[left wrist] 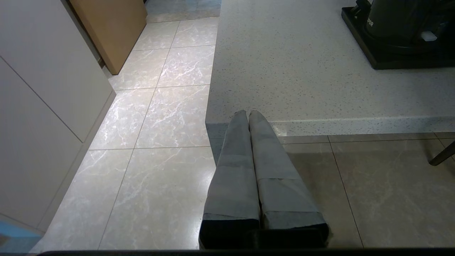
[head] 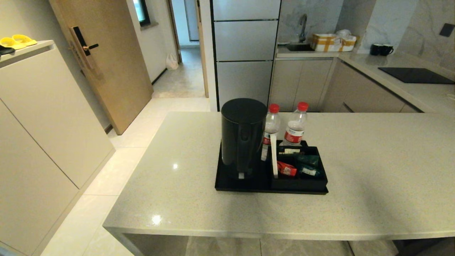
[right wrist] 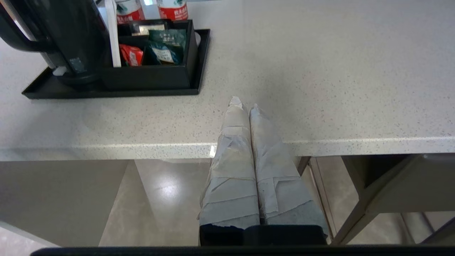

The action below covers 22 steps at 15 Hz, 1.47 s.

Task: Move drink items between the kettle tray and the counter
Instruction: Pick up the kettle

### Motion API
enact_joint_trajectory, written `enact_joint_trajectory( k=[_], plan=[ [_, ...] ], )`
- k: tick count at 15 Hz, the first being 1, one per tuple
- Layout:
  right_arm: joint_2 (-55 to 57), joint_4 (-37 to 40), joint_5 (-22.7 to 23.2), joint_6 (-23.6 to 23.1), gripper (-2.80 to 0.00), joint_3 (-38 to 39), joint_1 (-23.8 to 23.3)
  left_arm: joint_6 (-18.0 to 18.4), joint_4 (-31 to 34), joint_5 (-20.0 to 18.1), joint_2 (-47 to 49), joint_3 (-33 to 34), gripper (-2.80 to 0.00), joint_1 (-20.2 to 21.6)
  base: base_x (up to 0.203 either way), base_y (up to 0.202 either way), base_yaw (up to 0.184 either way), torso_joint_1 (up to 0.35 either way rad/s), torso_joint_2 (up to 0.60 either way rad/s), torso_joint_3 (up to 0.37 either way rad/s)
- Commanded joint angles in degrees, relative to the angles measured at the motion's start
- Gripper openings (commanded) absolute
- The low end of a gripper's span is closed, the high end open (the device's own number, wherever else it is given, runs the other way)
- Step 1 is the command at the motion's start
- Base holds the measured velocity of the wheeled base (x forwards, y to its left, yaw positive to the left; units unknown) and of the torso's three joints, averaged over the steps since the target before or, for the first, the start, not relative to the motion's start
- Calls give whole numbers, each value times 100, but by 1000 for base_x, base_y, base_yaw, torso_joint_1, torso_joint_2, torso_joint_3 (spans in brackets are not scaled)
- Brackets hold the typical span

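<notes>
head view: kettle tray (head: 227, 185), flat black rectangle, sits mid table (head: 373, 177), well back from the near edge. kettle (head: 243, 137), tall matte black cylinder, stands upright on the tray's left half. two clear water bottles with red caps and red-white labels stand upright at the tray's back: left bottle (head: 271, 128) just beside the kettle, partly behind the white divider strip (head: 274, 156); right bottle (head: 295, 128) behind the boxed compartment (head: 302, 183). compartment on the tray's right half holds a red sachet (head: 286, 169) and green sachets (head: 308, 166). neither arm shows in this view. background: sink worktop (head: 305, 52), two black mugs (head: 381, 49), black hob panel (head: 416, 75).

left wrist view: left tool (left wrist: 248, 113), fingers wrapped in grey tape, pressed together, holding nothing. it hangs out in front of the table's thick near edge (left wrist: 355, 126), at the table's left corner, tiled floor (left wrist: 160, 170) below. tray corner (left wrist: 376, 60) and kettle bottom (left wrist: 398, 21) show far off across bare table, well apart from the tool.

right wrist view: right tool (right wrist: 245, 103), fingers wrapped in pale tape, closed tip to tip, empty. it sits in front of the table edge (right wrist: 106, 147), tips over the near rim. tray (right wrist: 71, 93), kettle (right wrist: 64, 35), compartment (right wrist: 149, 76), sachets (right wrist: 163, 48), divider (right wrist: 112, 35) and both bottle bases (right wrist: 172, 10) lie further back and off to one side, apart from the tool, nothing touching.
</notes>
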Motion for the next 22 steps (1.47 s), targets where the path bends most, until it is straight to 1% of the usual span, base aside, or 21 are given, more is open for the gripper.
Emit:
enact_joint_trajectory(
  k=[1,8,11,13,14,15,17,21,22],
  plan=[
    [-9,-39,4,0,-280,7,1,-1,0,-1,0,0,-280,2,0,0,0,0,0,0],
    [-9,-30,4,-18,-280,7,1,-1,0,-1,0,0,-280,2,0,0,0,0,0,0],
    [-9,-29,-5,-18,-280,7,1,167,43,-53,9,-26,-280,2,0,0,0,0,0,0],
    [-9,-30,-5,-18,-280,7,1,140,108,-45,0,-38,-280,2,0,0,0,0,0,0],
    [-9,-22,-5,-18,-280,7,1,19,124,-20,9,-52,-280,2,0,0,0,0,0,0],
    [-9,-22,-5,-18,-280,-1,1,43,79,-19,18,-44,-280,2,0,0,0,0,0,0],
    [-9,-30,-5,-18,-280,7,1,210,114,-28,18,-53,-280,2,0,0,0,0,0,0],
    [-9,-30,-5,-18,-280,7,1,215,103,-25,15,-88,-280,2,0,0,0,0,0,0],
    [-9,-30,-5,-18,-280,7,1,228,128,-3,79,-268,-280,3,0,0,0,0,0,0]
  ],
)
